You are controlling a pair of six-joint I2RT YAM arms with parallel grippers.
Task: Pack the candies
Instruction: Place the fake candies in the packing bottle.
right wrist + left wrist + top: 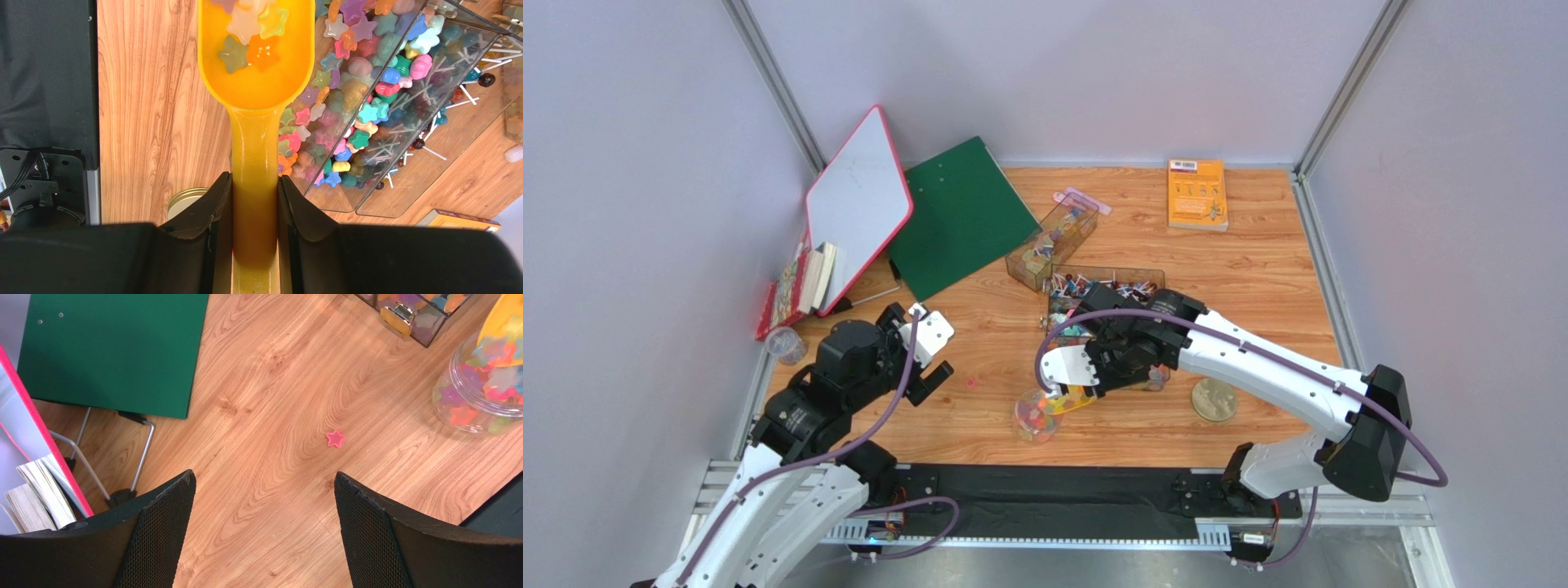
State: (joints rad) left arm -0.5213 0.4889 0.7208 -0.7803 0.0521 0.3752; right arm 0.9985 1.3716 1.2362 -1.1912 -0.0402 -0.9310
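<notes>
The right gripper (255, 184) is clamped on the handle of the smooth yellow plastic scoop (255, 79). A few glossy star candies (251, 37) sit in its bowl, and more fill the clear bin (368, 190). Tilting short of the round clear jar (1036, 417) could scatter them; 1 pink star (335, 438) already lies loose on the wood. The left gripper (264, 484) hangs wide open, empty.

Glossy candies (263, 54); smooth plast. scoop (255, 147).

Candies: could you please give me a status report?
Right gripper shut on scoop, candies aboard, at jar. Left gripper open, empty. One pink candy stray on table.
</notes>
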